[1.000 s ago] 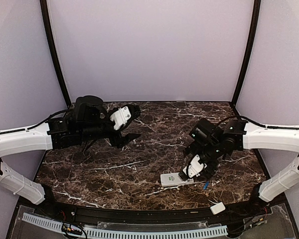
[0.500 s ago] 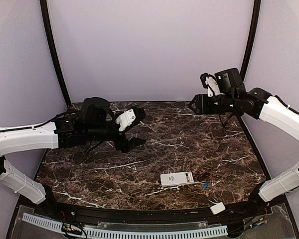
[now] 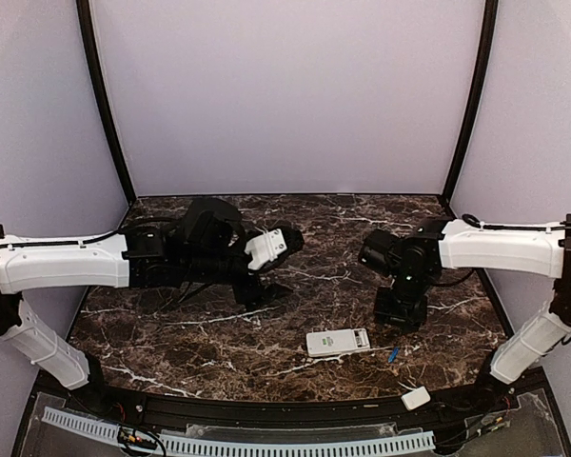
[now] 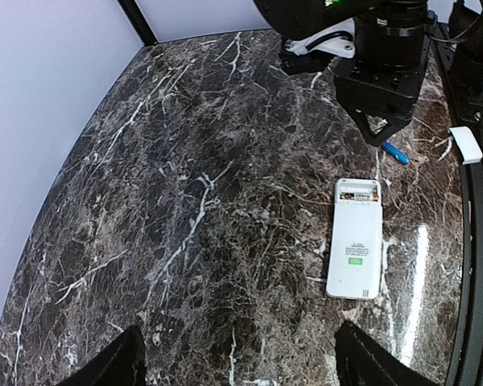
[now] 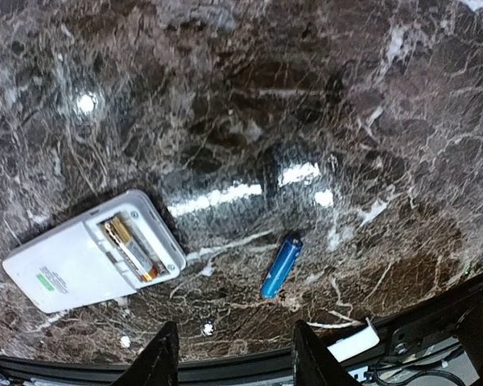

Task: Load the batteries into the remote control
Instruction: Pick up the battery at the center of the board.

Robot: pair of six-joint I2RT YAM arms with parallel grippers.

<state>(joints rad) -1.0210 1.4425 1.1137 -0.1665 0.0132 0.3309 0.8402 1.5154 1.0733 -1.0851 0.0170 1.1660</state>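
While the remote control (image 5: 97,249) lies back-up — left gripper (image 4: 237,362) outstretched, spread; right gripper (image 5: 235,354) downturned, parted, empty.

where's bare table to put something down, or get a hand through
Bare table: the middle strip running to the far edge, between the left tool and the right tool, and the near left corner, left of the remote control. Crowded: near right, where the right tool hangs by the remote control and blue battery, white cover at the rim.
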